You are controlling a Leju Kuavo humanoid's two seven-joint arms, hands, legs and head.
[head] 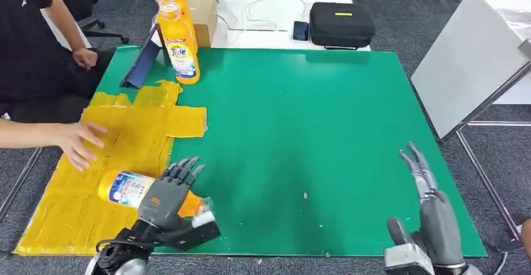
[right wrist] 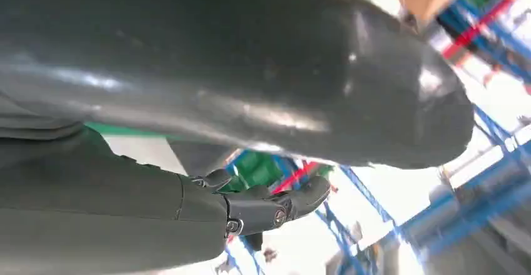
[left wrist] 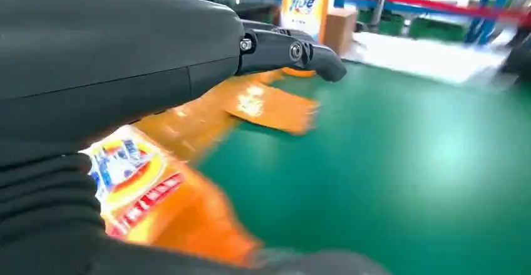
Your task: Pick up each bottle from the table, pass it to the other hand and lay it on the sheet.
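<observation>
The bottle (head: 128, 189) lies on its side on the yellow sheet (head: 134, 121), under our left hand (head: 168, 190), which hovers open well above its neck end; it does not grip it. Our right hand (head: 429, 206) hangs open and empty, well apart over the green counter (head: 300, 131). A person's hand (head: 78, 142) lies just beyond the bottle. More upright bottles (head: 178, 37) stand far ahead; the left wrist view is blurred

Wide bare stretch of green mat (head: 300, 137) between left hand (head: 168, 195) and right hand (head: 432, 206). Person's hand (head: 78, 142) lies on yellow sheet (head: 134, 124). Lying bottle (head: 134, 190) under left hand. Upright bottles (head: 178, 37), box (head: 203, 18) crowd far left corner.
</observation>
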